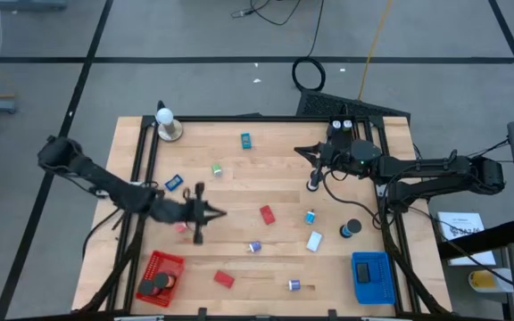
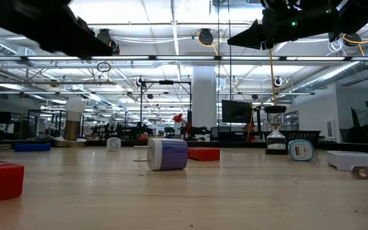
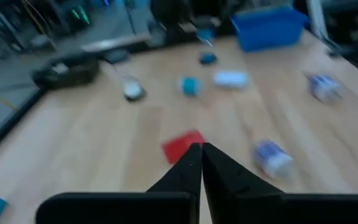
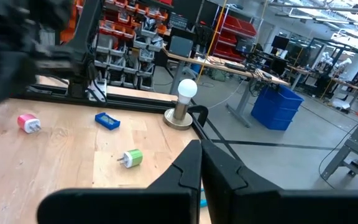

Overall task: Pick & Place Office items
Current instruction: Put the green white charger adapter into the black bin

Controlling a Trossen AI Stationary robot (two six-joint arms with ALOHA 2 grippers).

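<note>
A little left of the centre of the light wooden desk (image 1: 239,187), the left gripper (image 1: 222,213) hangs with fingers pressed together, nothing between them. A pink plug-like piece (image 1: 182,228) lies just beside that arm, toward the front edge. A red block (image 1: 267,215) sits at mid-desk, just ahead of the left fingers (image 3: 191,163) in the wrist view.

Right gripper (image 1: 300,151) is up near the back edge, right of centre, fingers also shut and empty.

Office items spread over the desk:
- small teal piece (image 1: 245,139) and green piece (image 1: 216,168) toward the back
- flat blue block (image 1: 173,182) toward the left side
- second red block (image 1: 224,279) and purple-white plug (image 1: 294,285) near the front edge
- white block (image 1: 314,241) and black round disc (image 1: 352,228) toward the right side

Red mesh basket (image 1: 160,277) stands in the front-left corner with a dark item inside; blue mesh basket (image 1: 371,275) in the front-right corner. White ball on a round tan base (image 1: 167,125) stands at the back-left corner.
</note>
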